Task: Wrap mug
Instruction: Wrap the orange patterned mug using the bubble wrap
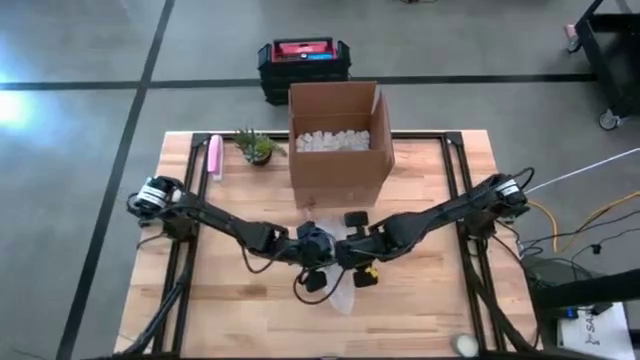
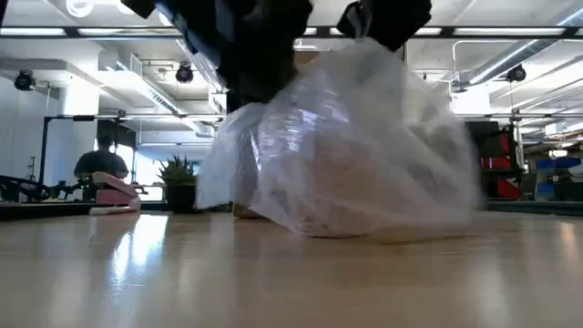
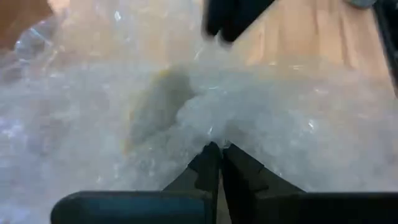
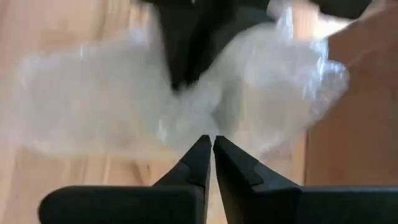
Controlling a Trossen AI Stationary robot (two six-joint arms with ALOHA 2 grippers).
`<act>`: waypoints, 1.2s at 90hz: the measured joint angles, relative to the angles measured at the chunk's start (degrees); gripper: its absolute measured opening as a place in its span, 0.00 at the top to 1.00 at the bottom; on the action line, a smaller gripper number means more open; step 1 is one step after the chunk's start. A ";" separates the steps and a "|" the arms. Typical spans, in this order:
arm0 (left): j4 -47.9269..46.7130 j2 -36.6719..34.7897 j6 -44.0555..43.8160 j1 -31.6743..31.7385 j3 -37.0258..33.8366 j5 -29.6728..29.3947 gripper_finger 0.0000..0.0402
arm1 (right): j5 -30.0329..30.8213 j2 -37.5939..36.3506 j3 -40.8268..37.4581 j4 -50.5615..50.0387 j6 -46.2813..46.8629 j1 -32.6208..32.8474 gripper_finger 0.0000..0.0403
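A bundle of clear bubble wrap (image 2: 355,155) sits with its underside on the wooden table (image 1: 230,310) just in front of the cardboard box. A dull brownish shape (image 3: 155,106) shows through the wrap; I cannot tell whether it is the mug. My left gripper (image 3: 219,149) and my right gripper (image 4: 211,140) meet over the bundle at the table's middle, each shut on the wrap. In the high view the left gripper (image 1: 318,258) and the right gripper (image 1: 352,258) cover most of the bundle; only a tail of wrap (image 1: 340,297) shows. My left gripper pinches a gathered bunch of bubble wrap (image 3: 208,127) at the top of the bundle between its two shut fingers, coming from above. The bundle's bottom (image 2: 364,232) rests on the table. My right gripper pinches a bunched fold of the wrap (image 4: 214,121) between its shut fingers, coming from above and close beside the other gripper. The wrap spreads out to both sides below the fingers.
An open cardboard box (image 1: 340,140) with white packing fill stands just beyond the grippers. A small potted plant (image 1: 258,148) and a pink object (image 1: 213,157) sit at the far left. A roll (image 1: 465,345) lies at the near right edge. Bare wood lies to the near left.
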 joint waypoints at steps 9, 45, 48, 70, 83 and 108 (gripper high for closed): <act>0.53 -0.12 0.16 -0.02 0.01 0.02 1.00 | -0.02 -2.16 -0.04 -0.09 0.49 0.33 0.98; 1.88 -0.30 0.43 0.00 -0.06 -0.02 1.00 | -2.16 0.11 -7.12 15.05 -1.69 0.95 0.98; 1.90 -0.31 0.45 0.00 -0.06 -0.03 1.00 | -2.22 0.52 -8.02 15.65 -1.38 0.54 0.98; 1.37 -2.34 0.44 0.00 -0.17 -0.03 1.00 | -2.13 2.60 -11.26 17.75 -0.78 -1.28 0.98; 1.01 -6.24 0.65 -0.47 -0.19 1.09 1.00 | -1.96 2.90 -11.35 19.09 -1.11 -1.33 0.98; -15.08 -15.88 -1.96 -2.75 -0.03 -5.84 1.00 | -1.81 3.04 -11.48 19.82 -1.25 -1.36 0.98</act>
